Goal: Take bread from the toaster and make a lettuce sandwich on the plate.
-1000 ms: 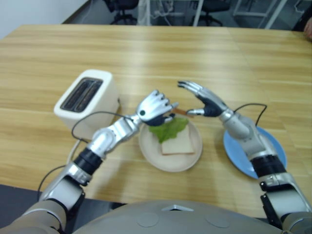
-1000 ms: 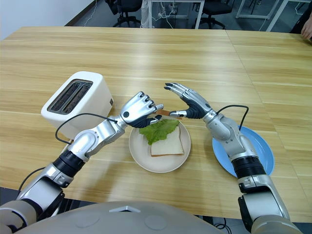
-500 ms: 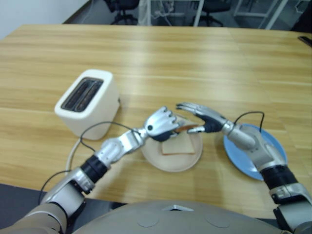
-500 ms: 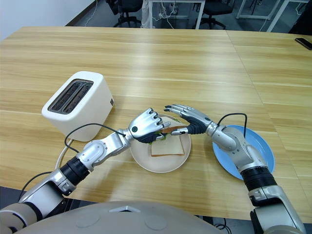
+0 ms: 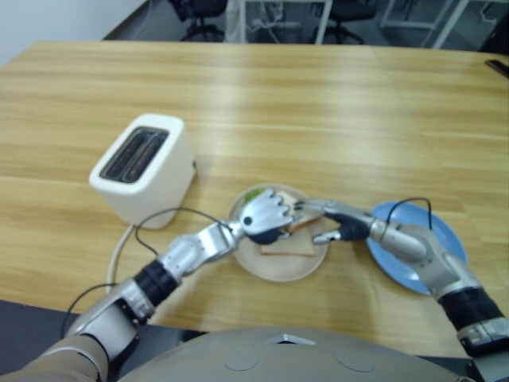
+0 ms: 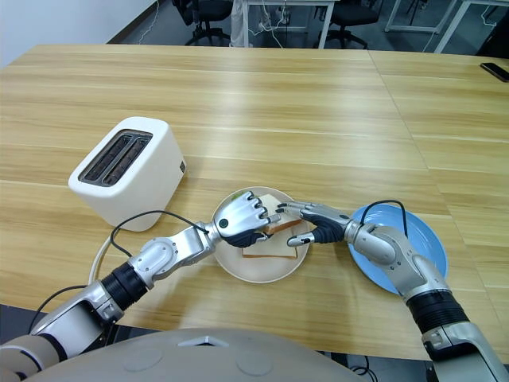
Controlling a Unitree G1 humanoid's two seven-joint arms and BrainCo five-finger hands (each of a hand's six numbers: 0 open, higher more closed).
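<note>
Left hand (image 6: 238, 222) – over the plate (image 6: 256, 275), fingers curled down and clamped on the top slice (image 6: 280, 224) from its left side. The palm faces down and hides most of that slice, leaving a browned edge showing to the right of the knuckles.

Right hand (image 6: 316, 226) – at the plate's right rim, fingers stretched out and not curled. The upper fingers (image 6: 291, 208) lie along the far edge of the top slice and the thumb is held apart on the near side. It touches the slice without closing on it.

Top slice – between the two hands, above the plate's middle and roughly level.

Lower slice (image 6: 275, 253) – flat on the plate under the top slice, with its near edge showing pale.

Lettuce (image 5: 252, 194) – a small green patch at the plate's far left, behind the left hand. The rest is covered.

Toaster (image 6: 127, 170) – upright on the table (image 6: 238, 95), well left of the plate, slots facing up. Its pale cord (image 6: 102, 256) curves toward the table's near edge.

Blue plate (image 6: 409, 239) – just right of the main plate, under the right forearm.
</note>
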